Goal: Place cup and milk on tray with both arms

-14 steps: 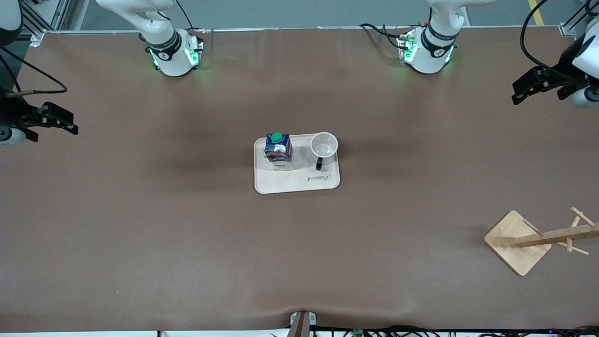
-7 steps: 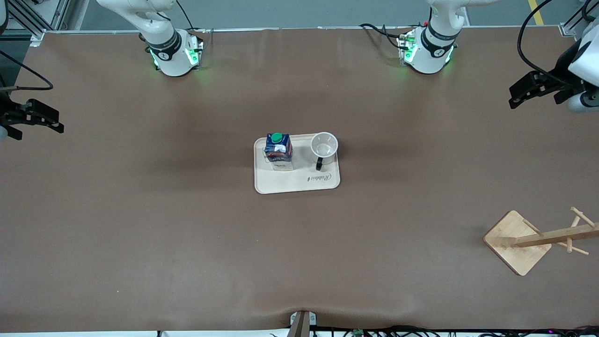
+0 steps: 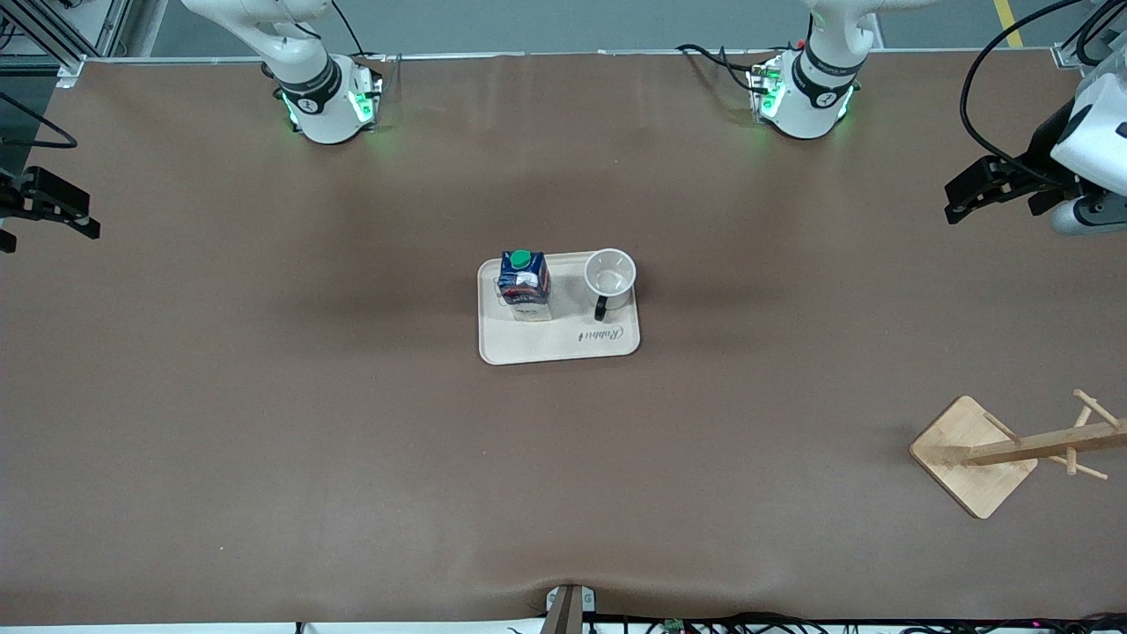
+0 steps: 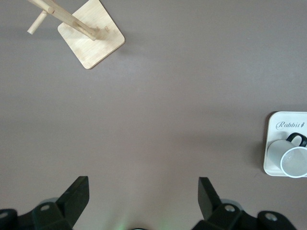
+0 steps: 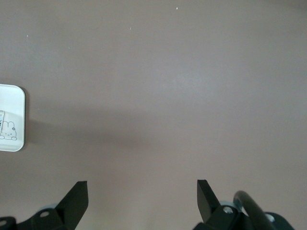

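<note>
The cream rectangular tray point(image 3: 556, 345) holds the blue-and-white milk carton point(image 3: 525, 287) upright beside the white, black-handled cup point(image 3: 609, 278). The left gripper point(image 3: 967, 190) and the right gripper point(image 3: 55, 204) hang empty over the table's ends, fingers apart.

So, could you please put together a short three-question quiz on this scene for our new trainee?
1. True or false: the milk stands on the tray.
2. Which way does the cup stand: A) upright, B) on its side, C) upside down?
3. Fill in: the left gripper and the right gripper, both over bare table, are ____.

Key: 1 true; 2 A; 3 open.
</note>
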`<state>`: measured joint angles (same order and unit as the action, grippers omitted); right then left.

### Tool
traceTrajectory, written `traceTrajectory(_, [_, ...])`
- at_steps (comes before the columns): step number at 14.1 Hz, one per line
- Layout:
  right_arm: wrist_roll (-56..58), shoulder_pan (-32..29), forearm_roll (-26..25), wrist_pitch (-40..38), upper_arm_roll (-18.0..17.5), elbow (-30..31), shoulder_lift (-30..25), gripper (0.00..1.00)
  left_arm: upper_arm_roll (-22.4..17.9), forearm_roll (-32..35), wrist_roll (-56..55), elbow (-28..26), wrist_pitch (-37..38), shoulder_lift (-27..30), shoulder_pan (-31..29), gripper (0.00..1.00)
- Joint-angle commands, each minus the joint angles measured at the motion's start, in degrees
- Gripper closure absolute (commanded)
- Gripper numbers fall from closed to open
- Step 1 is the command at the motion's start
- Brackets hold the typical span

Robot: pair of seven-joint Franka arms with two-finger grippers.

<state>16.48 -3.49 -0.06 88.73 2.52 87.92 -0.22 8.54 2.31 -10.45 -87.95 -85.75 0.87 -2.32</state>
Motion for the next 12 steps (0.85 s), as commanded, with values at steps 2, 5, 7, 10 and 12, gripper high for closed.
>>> traceTrajectory(2, [0.75,-1.16,-0.12,-1.19,-0.67,-1.96,0.57,0.0,0.24,-0.11,-0.88,1.2,-0.21,-0.7,0.12,0.0])
traceTrajectory(5, [0.75,-1.16,-0.12,-1.19,-0.59,-1.96,0.57,0.0,0.95,-0.2,-1.67,1.12,0.06,-0.26,-0.14,0.0])
traceTrajectory(7, [0.75,-1.25,-0.2,-1.19,-0.58,-2.23,0.48,0.0,0.95,-0.2,-1.51,1.38,0.23,0.01,-0.23,0.0])
traceTrajectory(10, [0.75,-1.43,-0.2,-1.1,-0.5,-2.84,0.57,0.0,0.86,-0.2,-1.41,2.61,0.76,0.01,-0.41,0.0])
traceTrajectory(12, [0.75,-1.52,-0.2,-1.1,-0.5,-2.84,0.57,0.0,0.95,-0.11,-1.41,2.7,1.9,0.01,-0.32,0.0])
